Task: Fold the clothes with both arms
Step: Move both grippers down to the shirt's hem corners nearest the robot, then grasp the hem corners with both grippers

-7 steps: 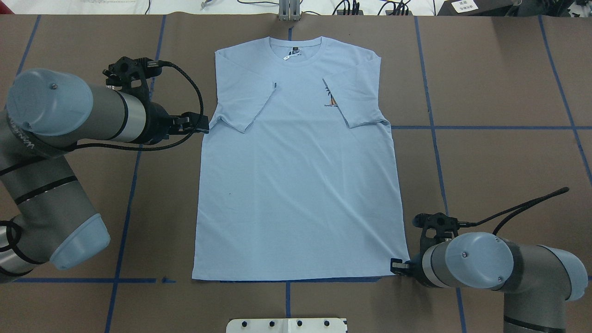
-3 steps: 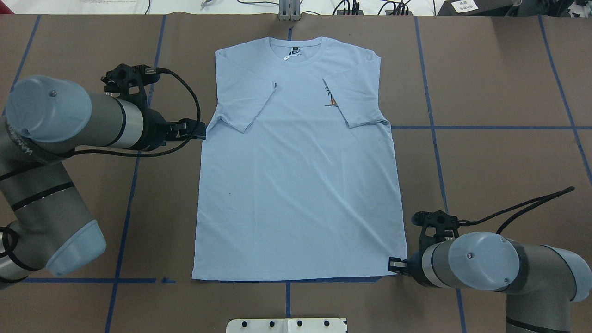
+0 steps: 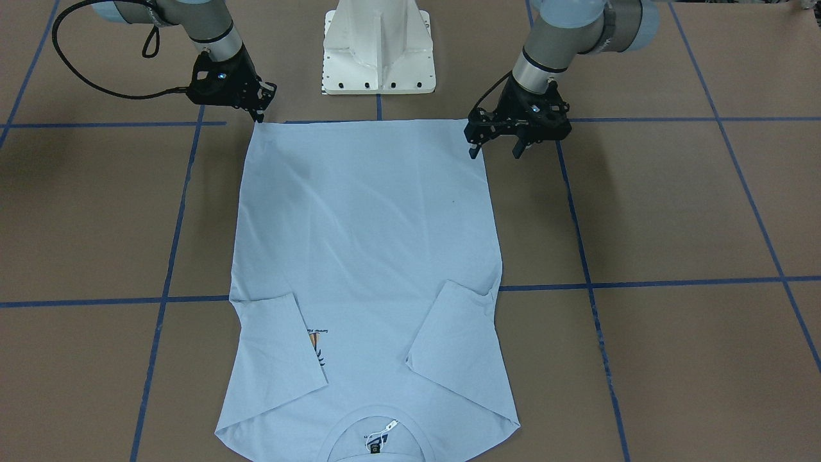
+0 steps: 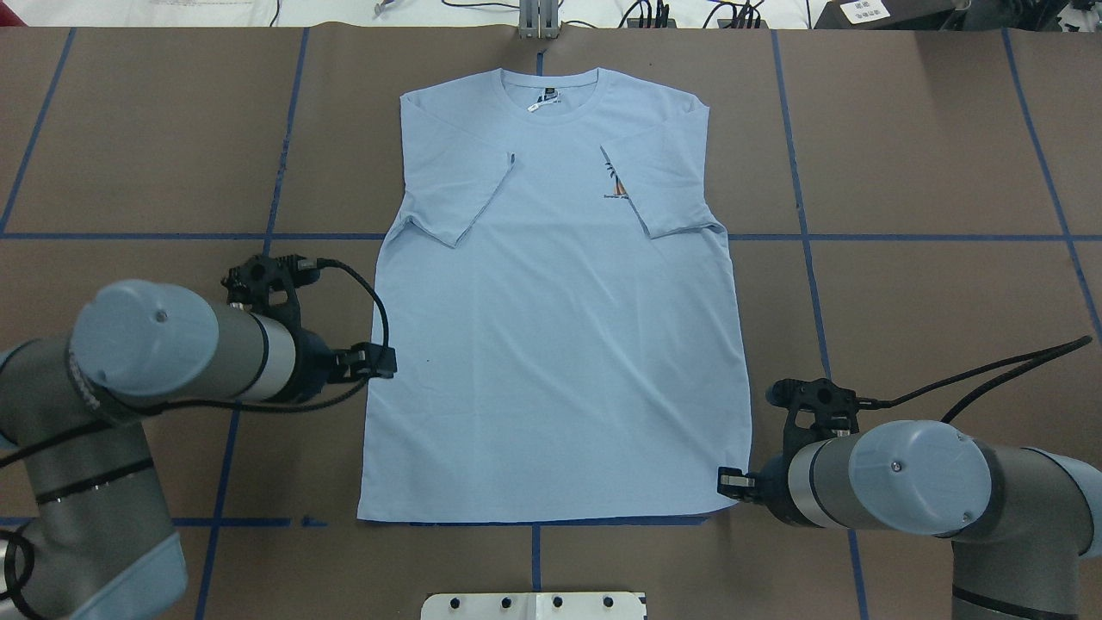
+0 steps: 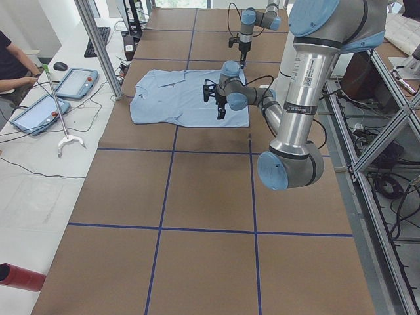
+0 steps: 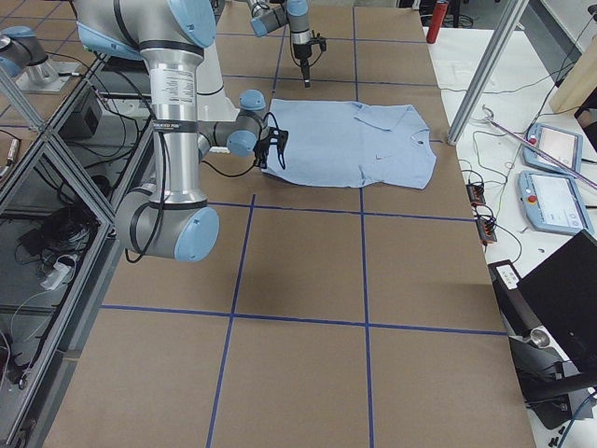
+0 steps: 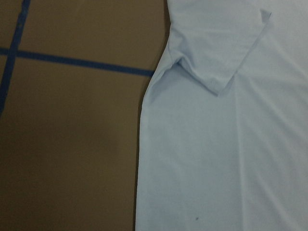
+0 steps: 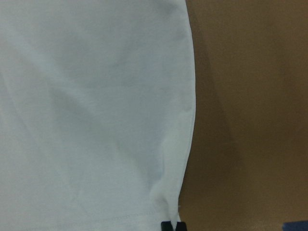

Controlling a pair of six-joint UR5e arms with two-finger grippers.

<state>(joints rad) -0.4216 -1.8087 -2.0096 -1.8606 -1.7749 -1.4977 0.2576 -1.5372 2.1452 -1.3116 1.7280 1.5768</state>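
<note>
The light blue T-shirt (image 4: 551,327) lies flat on the brown table, collar away from the robot, with both short sleeves folded in over the chest. The folded sleeve half covers its small chest print (image 4: 616,182). My left gripper (image 3: 494,153) hovers open just off the shirt's left side edge, level with the lower body and holding nothing. My right gripper (image 4: 726,483) sits at the hem's right corner. In the right wrist view its fingertips (image 8: 167,225) are pressed together on puckered hem cloth. In the left wrist view the shirt (image 7: 226,144) shows its side edge and folded sleeve.
The white pedestal base (image 3: 378,51) stands at the near table edge behind the hem. Blue tape lines (image 4: 129,235) cross the brown surface. A metal post (image 4: 538,19) stands beyond the collar. A person's side table with tablets (image 5: 75,82) lies past the far edge.
My left arm has swung back toward the robot along the shirt's left edge, from sleeve level to the lower body. My right gripper crept slightly inward, drawing the hem corner with it.
</note>
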